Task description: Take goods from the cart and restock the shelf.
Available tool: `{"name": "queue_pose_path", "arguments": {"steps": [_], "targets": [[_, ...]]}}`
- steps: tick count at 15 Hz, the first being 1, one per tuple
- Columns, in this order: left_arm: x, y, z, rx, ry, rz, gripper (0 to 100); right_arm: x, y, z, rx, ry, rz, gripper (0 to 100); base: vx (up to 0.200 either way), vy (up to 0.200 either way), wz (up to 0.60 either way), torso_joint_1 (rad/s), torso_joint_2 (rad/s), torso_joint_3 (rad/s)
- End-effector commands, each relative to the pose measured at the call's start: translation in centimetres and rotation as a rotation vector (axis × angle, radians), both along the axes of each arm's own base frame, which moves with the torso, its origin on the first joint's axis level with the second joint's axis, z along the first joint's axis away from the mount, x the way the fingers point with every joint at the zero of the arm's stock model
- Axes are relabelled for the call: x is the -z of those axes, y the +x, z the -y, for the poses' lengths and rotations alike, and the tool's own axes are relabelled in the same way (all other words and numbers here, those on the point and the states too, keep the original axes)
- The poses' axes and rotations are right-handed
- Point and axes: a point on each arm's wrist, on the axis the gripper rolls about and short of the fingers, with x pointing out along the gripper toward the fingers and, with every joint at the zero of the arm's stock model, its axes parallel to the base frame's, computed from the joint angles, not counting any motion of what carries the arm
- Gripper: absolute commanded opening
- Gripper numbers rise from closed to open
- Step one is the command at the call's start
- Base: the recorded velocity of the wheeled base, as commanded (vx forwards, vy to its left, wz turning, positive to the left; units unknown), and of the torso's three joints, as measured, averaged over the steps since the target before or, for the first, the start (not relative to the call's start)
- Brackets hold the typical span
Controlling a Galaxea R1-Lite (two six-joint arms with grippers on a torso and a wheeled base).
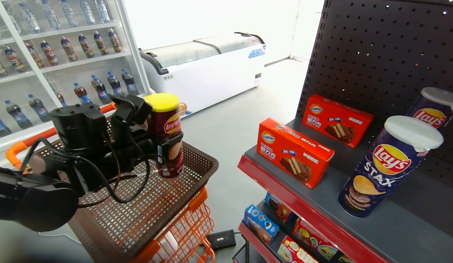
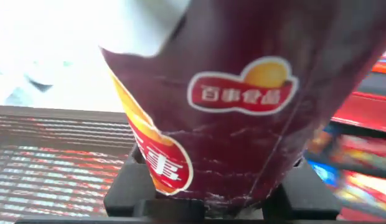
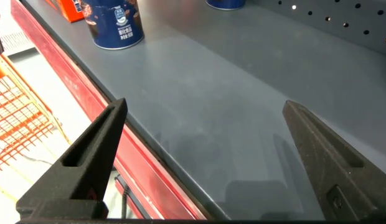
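Head view, left gripper (image 1: 159,140) clamping maroon yellow-lidded chip can (image 1: 166,122) over cart (image 1: 168,204), right gripper (image 3: 204,109) spread wide above grey shelf (image 3: 243,74).

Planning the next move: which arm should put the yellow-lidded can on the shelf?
Left. The left gripper is shut on the can above the cart; the right gripper is open and empty over the shelf.

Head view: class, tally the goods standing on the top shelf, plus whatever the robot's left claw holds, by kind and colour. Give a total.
On the top shelf, blue chip cans: 2
On that shelf, red boxes: 2
In the left claw, maroon chip can: 1
Total: 5
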Motion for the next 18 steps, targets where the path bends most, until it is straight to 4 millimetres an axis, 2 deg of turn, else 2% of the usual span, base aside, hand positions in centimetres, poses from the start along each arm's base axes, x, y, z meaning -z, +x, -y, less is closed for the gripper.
{"name": "queue_pose_path", "arguments": {"steps": [1, 5, 8, 11, 13, 14, 16, 18], "targets": [[-4.5, -4.0, -0.6, 0.076, -0.058, 0.04, 0, 0.0, 0.0, 0.0, -0.001, 0.0, 0.0, 100, 0.0, 0.0, 0.0, 0.0, 0.0, 0.0], [-7.2, -8.0, -0.3, 0.146, -0.166, 0.049, 0, 0.0, 0.0, 0.0, 0.0, 0.0, 0.0, 100, 0.0, 0.0, 0.0, 0.0, 0.0, 0.0], [-7.5, -11.4, 1.0, 0.254, -0.159, 0.009, 0, 0.0, 0.0, 0.0, -0.001, 0.0, 0.0, 100, 0.0, 0.0, 0.0, 0.0, 0.0, 0.0], [-7.5, -11.8, 1.1, 0.267, -0.143, -0.02, 0, 0.0, 0.0, 0.0, 0.0, 0.0, 0.0, 100, 0.0, 0.0, 0.0, 0.0, 0.0, 0.0], [-7.2, -12.3, 2.1, 0.326, -0.143, -0.038, 0, 0.0, 0.0, 0.0, -0.001, 0.0, 0.0, 100, 0.0, 0.0, 0.0, 0.0, 0.0, 0.0], [-6.4, -12.6, 2.1, 0.34, -0.142, -0.069, 0, 0.0, 0.0, 0.0, 0.0, 0.0, 0.0, 100, 0.0, 0.0, 0.0, 0.0, 0.0, 0.0], [-7.1, -12.0, 2.2, 0.373, -0.161, -0.055, 0, 0.0, 0.0, 0.0, -0.001, 0.0, 0.0, 100, 0.0, 0.0, 0.0, 0.0, 0.0, 0.0], [-6.2, -11.8, 2.2, 0.373, -0.149, -0.086, 0, 0.0, 0.0, 0.0, -0.001, 0.0, 0.0, 100, 0.0, 0.0, 0.0, 0.0, 0.0, 0.0]]}}
